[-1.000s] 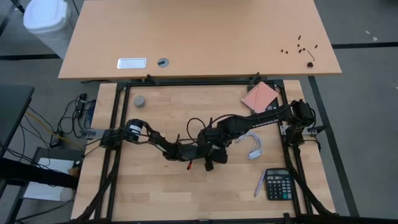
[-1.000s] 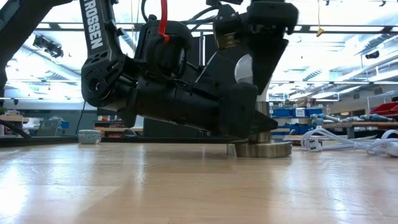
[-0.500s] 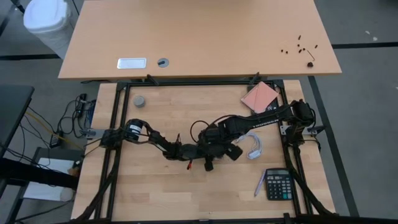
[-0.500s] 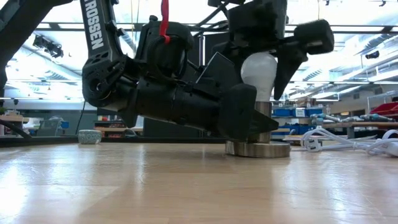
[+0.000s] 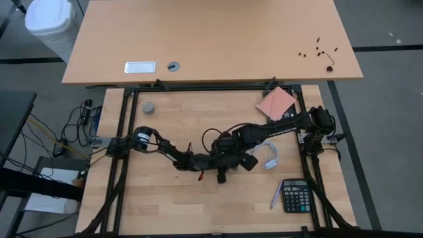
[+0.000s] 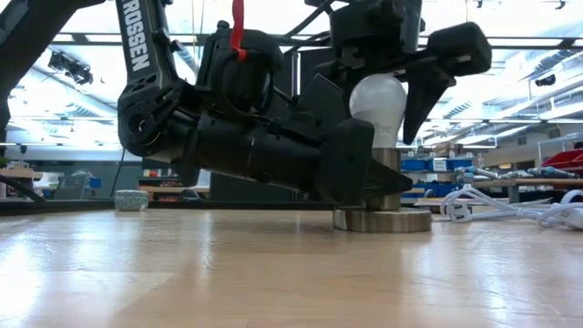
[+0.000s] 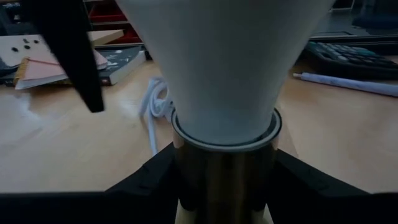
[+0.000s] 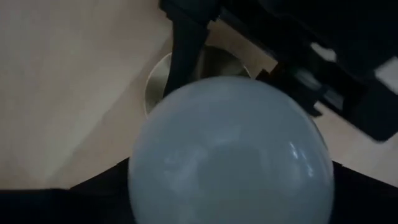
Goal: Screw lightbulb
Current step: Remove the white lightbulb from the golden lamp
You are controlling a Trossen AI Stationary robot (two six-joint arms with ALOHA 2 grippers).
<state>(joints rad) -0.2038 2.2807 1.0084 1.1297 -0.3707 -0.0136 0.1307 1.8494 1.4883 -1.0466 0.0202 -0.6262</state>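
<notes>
You see one lightbulb (image 6: pixel 379 98) standing upright in one metal socket (image 6: pixel 383 217) mid-table. One left gripper (image 7: pixel 225 186) clamps the socket's neck; one right gripper (image 6: pixel 428 77) spreads wide around the bulb's head, holding nothing.

Both arms are showing matte black housings, built from chunky rounded segments. White block lettering "ROSSEN" is running along one arm link, up and behind the left gripper (image 6: pixel 364 178). A red cable is sticking up over a round black joint housing just behind that gripper — thin black cables are looping beside it. The right gripper (image 6: pixel 387 87) is showing broad, flat black fingers (image 6: pixel 428 77) tapering to blunt tips, under a boxy black wrist block.
</notes>
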